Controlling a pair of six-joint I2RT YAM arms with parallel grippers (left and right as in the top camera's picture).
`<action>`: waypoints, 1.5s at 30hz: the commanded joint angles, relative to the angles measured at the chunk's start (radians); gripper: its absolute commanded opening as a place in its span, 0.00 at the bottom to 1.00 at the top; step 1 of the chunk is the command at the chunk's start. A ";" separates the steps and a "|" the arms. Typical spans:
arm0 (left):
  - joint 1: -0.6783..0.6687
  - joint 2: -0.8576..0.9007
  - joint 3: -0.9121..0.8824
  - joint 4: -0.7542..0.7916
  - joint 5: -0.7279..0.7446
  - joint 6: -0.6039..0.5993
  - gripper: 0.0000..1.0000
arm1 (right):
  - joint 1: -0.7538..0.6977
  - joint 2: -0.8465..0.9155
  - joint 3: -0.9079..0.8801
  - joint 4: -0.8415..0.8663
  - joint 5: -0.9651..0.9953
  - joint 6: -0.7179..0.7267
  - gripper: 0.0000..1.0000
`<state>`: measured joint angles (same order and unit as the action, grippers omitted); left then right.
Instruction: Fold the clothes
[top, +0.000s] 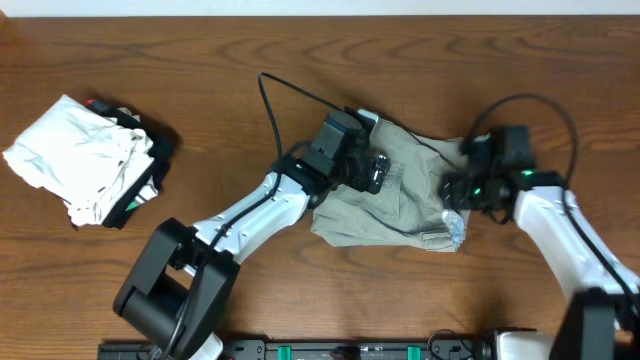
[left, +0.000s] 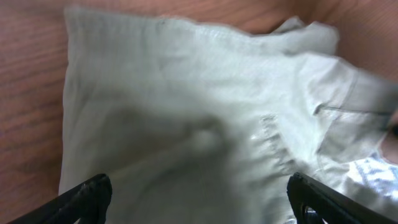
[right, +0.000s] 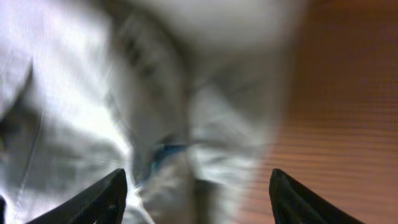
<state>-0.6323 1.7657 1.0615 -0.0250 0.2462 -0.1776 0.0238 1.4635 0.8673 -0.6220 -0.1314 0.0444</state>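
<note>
On the table (top: 200, 60), toward its right edge, left gripper (left: 199, 190) and right gripper (right: 199, 193) hang spread apart over the khaki garment (top: 400, 210); best pinch matching corners, then fold evenly.

This looks like a robotics lab bench: a wood-grain table (top: 80, 285) carries two white-and-black robot arms, the left arm (top: 255, 215) and the right arm (top: 545, 215), both reaching in from a black mounting rail (top: 330, 350) at 6 o'clock; a loose black cable (top: 268, 110) loops over the tabletop toward 12 o'clock. Clothes lie on it; a crumpled pile (top: 70, 160) at 9 o'clock, a khaki garment (top: 390, 215) near the centre.
</note>
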 joint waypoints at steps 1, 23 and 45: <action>-0.002 0.028 0.003 -0.013 -0.030 0.028 0.92 | -0.019 -0.068 0.081 -0.089 0.275 0.174 0.71; -0.002 0.045 0.003 -0.153 -0.082 0.027 0.92 | 0.006 0.005 0.084 -0.099 -0.507 -0.219 0.43; -0.002 0.045 0.003 -0.155 -0.082 0.027 0.92 | -0.069 0.309 0.085 0.087 -0.024 0.013 0.47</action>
<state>-0.6323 1.7954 1.0615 -0.1761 0.1761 -0.1593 -0.0353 1.7626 0.9573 -0.5232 -0.1791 0.0288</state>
